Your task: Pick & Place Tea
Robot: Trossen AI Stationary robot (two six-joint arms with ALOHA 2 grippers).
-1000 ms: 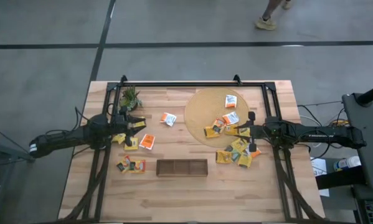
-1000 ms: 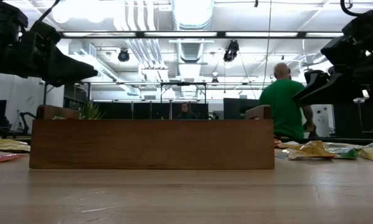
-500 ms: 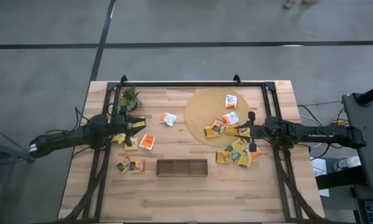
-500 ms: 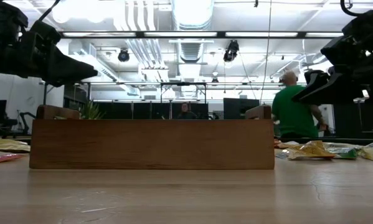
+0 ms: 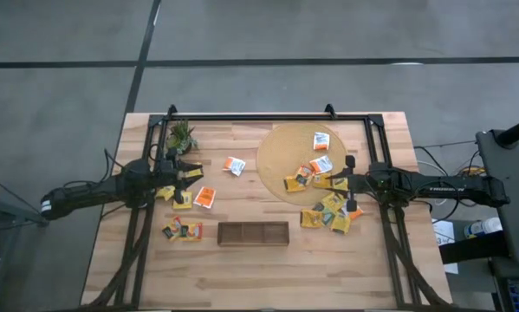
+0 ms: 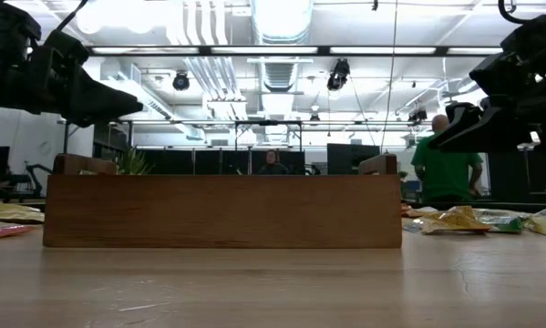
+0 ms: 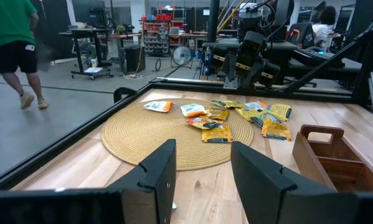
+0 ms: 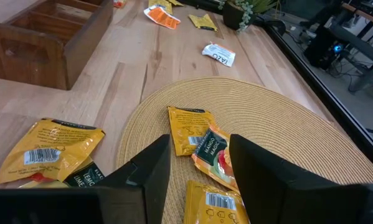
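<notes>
The left gripper (image 5: 190,176) hangs over the left side of the wooden tabletop (image 5: 242,260), its fingers (image 7: 156,177) parted with nothing between them, near the small green plant (image 5: 180,136). The right gripper (image 5: 345,185) hangs at the right edge of the round woven mat (image 5: 276,156), its fingers (image 8: 150,171) likewise parted and empty, above sachets lying on the mat. The tea sachets (image 5: 328,212) are scattered: several yellow and orange ones lie on the mat, a cluster lies on the tabletop just off the mat's lower right edge, a white-and-orange one (image 5: 235,165) lies left of the mat, and others lie near the left gripper, including an orange one (image 5: 204,197) and a pair (image 5: 181,230) left of the dark brown wooden tray (image 5: 253,233). The tray sits near the front centre. A person in a green shirt (image 6: 446,169) stands in the room beyond.
</notes>
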